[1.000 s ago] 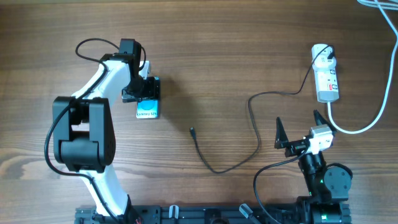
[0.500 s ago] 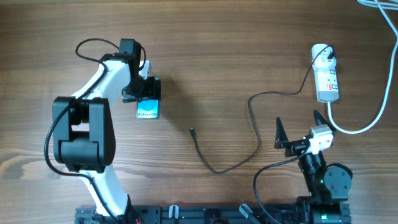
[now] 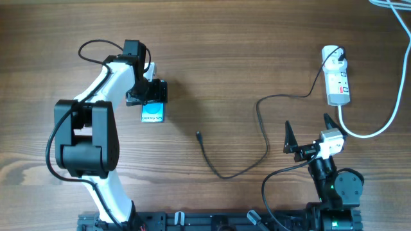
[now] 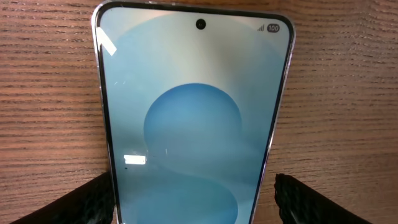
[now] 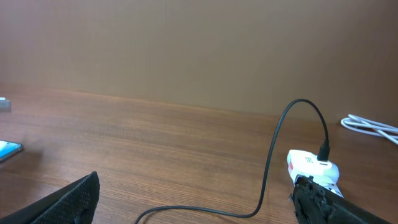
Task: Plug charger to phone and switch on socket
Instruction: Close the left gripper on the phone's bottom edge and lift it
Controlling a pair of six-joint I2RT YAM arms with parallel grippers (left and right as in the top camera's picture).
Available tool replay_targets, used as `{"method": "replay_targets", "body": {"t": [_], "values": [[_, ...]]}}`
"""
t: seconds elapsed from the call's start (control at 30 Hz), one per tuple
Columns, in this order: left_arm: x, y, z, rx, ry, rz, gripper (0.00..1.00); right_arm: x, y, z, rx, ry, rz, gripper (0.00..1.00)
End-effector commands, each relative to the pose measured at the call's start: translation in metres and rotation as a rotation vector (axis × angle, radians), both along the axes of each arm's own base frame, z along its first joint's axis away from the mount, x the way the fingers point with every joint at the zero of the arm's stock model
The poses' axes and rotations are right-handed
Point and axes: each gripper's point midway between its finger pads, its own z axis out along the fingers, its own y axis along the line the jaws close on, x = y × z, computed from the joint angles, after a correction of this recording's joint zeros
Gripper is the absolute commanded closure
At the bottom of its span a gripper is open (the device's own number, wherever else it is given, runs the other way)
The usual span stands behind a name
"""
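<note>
The phone (image 3: 152, 115) lies flat on the table, its blue-green screen (image 4: 193, 106) filling the left wrist view. My left gripper (image 3: 147, 94) (image 4: 191, 186) is open and straddles the phone's lower half: one finger (image 4: 87, 202) is at its left edge, the other (image 4: 311, 199) stands a little off the right edge. The dark charger cable (image 3: 264, 138) (image 5: 273, 155) runs from the white socket (image 3: 337, 82) (image 5: 310, 165) in a loop to its loose connector tip (image 3: 198, 135). My right gripper (image 3: 309, 131) (image 5: 199, 208) is open and holds nothing, near the front right.
A thick white cord (image 3: 384, 125) (image 5: 370, 126) curves from the socket off the table's right and back edge. The left arm's black base (image 3: 150, 220) stands at front left. Bare wood lies between phone and connector tip.
</note>
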Motion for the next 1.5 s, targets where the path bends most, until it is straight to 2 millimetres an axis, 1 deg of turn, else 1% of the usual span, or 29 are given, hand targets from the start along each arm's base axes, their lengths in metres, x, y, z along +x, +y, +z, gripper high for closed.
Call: {"method": "replay_targets", "body": {"t": [0.0,0.03,0.07,0.2,0.27,0.33,0.4,0.43,0.47,0.5,0.53,0.57,0.6,0.73,0.8,0.9,0.93,0.97,1.03,1.17,1.23,1.33,1.43,1.47], "values": [[-0.016,-0.012,-0.022,-0.055,0.069,-0.009,0.13,0.000,0.003,-0.001,-0.013,0.000,0.014,0.00],[-0.016,-0.012,-0.022,-0.055,0.067,-0.009,0.05,0.000,0.003,-0.001,-0.013,0.000,0.014,0.00],[-0.016,-0.012,-0.022,-0.055,0.067,-0.009,0.00,0.000,0.003,-0.001,-0.013,0.000,0.014,0.00],[-0.015,-0.012,-0.022,-0.055,0.063,-0.009,0.00,0.000,0.003,-0.001,-0.013,0.000,0.014,0.00],[-0.004,-0.012,-0.016,-0.055,0.028,-0.003,0.00,0.000,0.003,-0.001,-0.013,0.000,0.014,0.00],[0.007,-0.002,-0.007,0.036,-0.010,0.059,0.00,0.000,0.003,-0.001,-0.013,0.000,0.014,0.00],[0.008,-0.001,-0.006,0.091,-0.026,0.049,0.00,0.000,0.003,-0.001,-0.013,0.000,0.014,0.00],[0.001,-0.008,-0.009,0.112,-0.003,0.075,0.00,0.000,0.003,-0.001,-0.013,0.000,0.014,0.00],[-0.002,-0.002,-0.010,0.178,0.002,0.143,0.00,0.000,0.003,-0.001,-0.013,0.000,0.014,0.00],[-0.002,-0.002,-0.011,0.183,-0.003,0.154,0.00,0.000,0.003,-0.001,-0.013,0.000,0.014,0.00],[-0.007,-0.001,-0.013,0.189,0.015,0.152,0.00,0.000,0.003,-0.001,-0.013,0.000,0.014,0.00],[-0.023,0.002,-0.023,0.200,0.059,0.147,0.00,0.000,0.003,-0.001,-0.013,0.000,0.014,0.00],[-0.028,0.004,-0.026,0.208,0.072,0.146,0.01,0.000,0.003,-0.001,-0.013,0.000,0.014,0.00],[-0.019,0.002,-0.026,0.201,0.035,0.150,0.12,0.000,0.003,-0.001,-0.013,0.000,0.014,0.00],[-0.019,0.002,-0.026,0.201,0.032,0.150,0.14,0.000,0.003,-0.001,-0.013,0.000,0.014,0.00],[-0.017,0.002,-0.026,0.200,0.028,0.150,0.21,0.000,0.003,-0.001,-0.013,0.000,0.014,0.00],[-0.017,0.002,-0.026,0.199,0.026,0.150,0.22,0.000,0.003,-0.001,-0.013,0.000,0.014,0.00],[-0.017,0.002,-0.026,0.199,0.025,0.151,0.20,0.000,0.003,-0.001,-0.013,0.000,0.014,0.00],[-0.016,0.002,-0.026,0.199,0.023,0.142,0.12,0.000,0.003,-0.001,-0.013,0.000,0.014,0.00],[-0.016,0.001,-0.026,0.197,0.022,0.108,0.08,0.000,0.003,-0.001,-0.013,0.000,0.014,0.00],[-0.016,-0.003,-0.027,0.155,0.028,0.100,0.06,0.000,0.003,-0.001,-0.013,0.000,0.014,0.00],[-0.014,0.002,-0.027,0.148,0.026,0.116,0.01,0.000,0.003,-0.001,-0.013,0.000,0.014,0.00],[-0.021,0.002,-0.027,0.154,0.053,0.118,0.01,0.000,0.003,-0.001,-0.013,0.000,0.014,0.00],[-0.022,0.003,-0.027,0.155,0.056,0.117,0.04,0.000,0.003,-0.001,-0.013,0.001,0.014,0.00]]}}
